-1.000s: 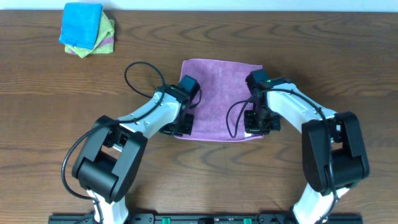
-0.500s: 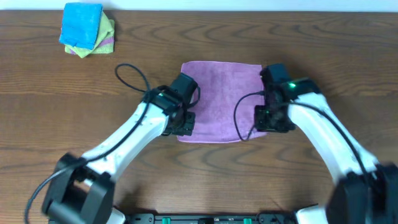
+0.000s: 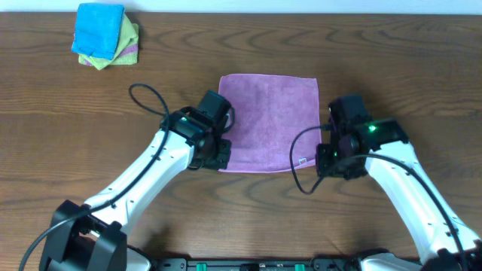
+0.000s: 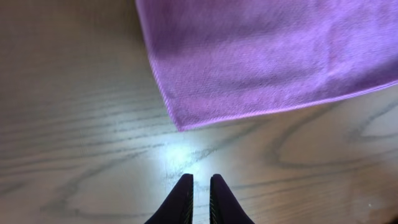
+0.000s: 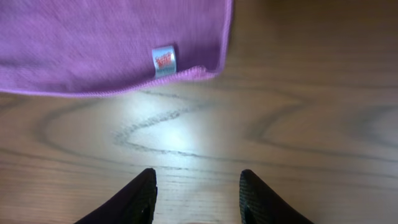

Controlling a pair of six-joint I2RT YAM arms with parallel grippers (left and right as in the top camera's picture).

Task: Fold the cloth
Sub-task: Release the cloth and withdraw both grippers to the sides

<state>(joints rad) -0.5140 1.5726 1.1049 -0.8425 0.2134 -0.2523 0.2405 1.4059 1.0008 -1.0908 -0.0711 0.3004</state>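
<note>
Cloth (image 3: 267,120) is in neither gripper; it lies flat and spread on the table (image 3: 392,60), looking like a single square layer.

Left gripper (image 4: 199,190): fingers drawn almost together, only a thin slit between the tips, nothing in it. It hangs over bare wood just short of the cloth's near-left corner, clear of the fabric.

Right gripper (image 5: 198,190): fingers spread well apart and empty. It sits over bare wood just short of the near-right corner. The small white tag (image 5: 163,60) is sewn at the near edge, just inside that corner, lying on top of the fabric.

From overhead, both arms flank the cloth's near edge, one off each corner, with the cloth between them. Edges look straight and I see no wrinkles worth noting. A stack of cloths (image 3: 105,36), blue on top, sits well apart at the far-left corner of the table; not my concern.

Step in hand, as I judge it: cloth laid out, fold not yet begun.

Next move calls for:
- spreading the left fingers first, since they are too close together to take a corner
- bringing both grippers forward and down onto the near corners
- pinching one layer only, right side clear of the tag if possible
- lifting both corners together and carrying them over to the far edge, level, so the edges meet square.

Risk: terry may slide on the wood if one side grabs before the other.
</note>
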